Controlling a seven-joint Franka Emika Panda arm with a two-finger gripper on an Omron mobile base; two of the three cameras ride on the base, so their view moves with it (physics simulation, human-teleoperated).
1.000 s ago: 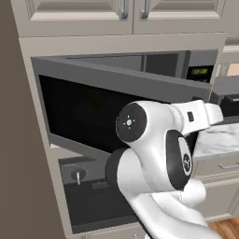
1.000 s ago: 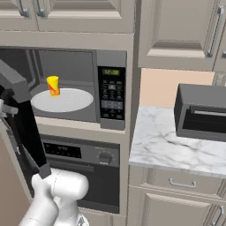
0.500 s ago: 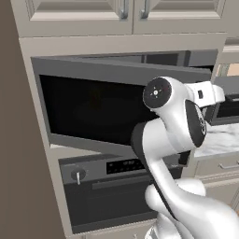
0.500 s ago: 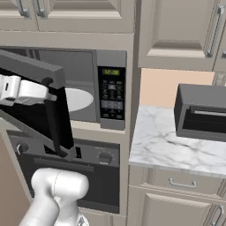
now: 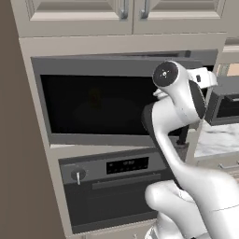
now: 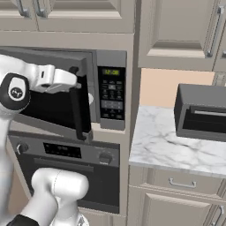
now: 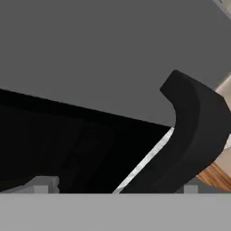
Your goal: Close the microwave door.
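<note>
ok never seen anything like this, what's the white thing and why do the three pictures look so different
The white thing is a robot arm on a drivable base, in a computer-rendered kitchen. Its job is to close the microwave door, the grey-framed panel with black glass. Two pictures come from cameras on the base, behind the arm to its left and right, so they show one scene from two sides. In the right base view the door stands nearly shut, with the arm's hand against it beside the black bar handle. The third camera sits on the hand, so close that you see the grey door face and the curved handle. Nothing appears to be held. Below is an oven; to the right, a marble counter.
</note>
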